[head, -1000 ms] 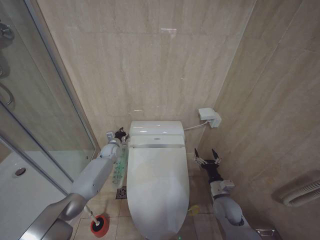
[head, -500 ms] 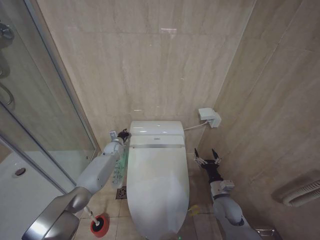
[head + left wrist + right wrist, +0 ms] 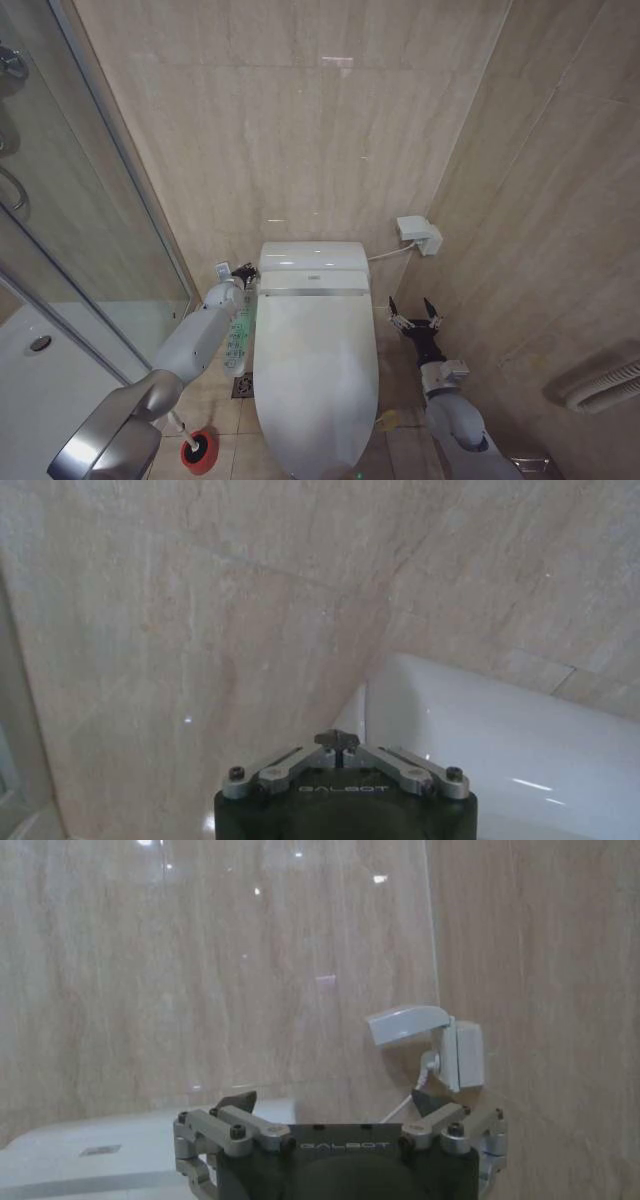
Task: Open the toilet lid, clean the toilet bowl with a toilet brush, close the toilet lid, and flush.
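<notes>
Flushing seemed the step: large glossy white oval plastic toilet lid [image 3: 315,375] lay shut, lower centre; left hand [image 3: 242,270], fingers pressed together, should press squarely beside the rear unit; right hand [image 3: 415,311] waited spread

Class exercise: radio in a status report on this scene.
Left gripper shut, beside toilet rear. Right gripper open, idle. Toilet lid closed. Toilet brush in holder.
</notes>
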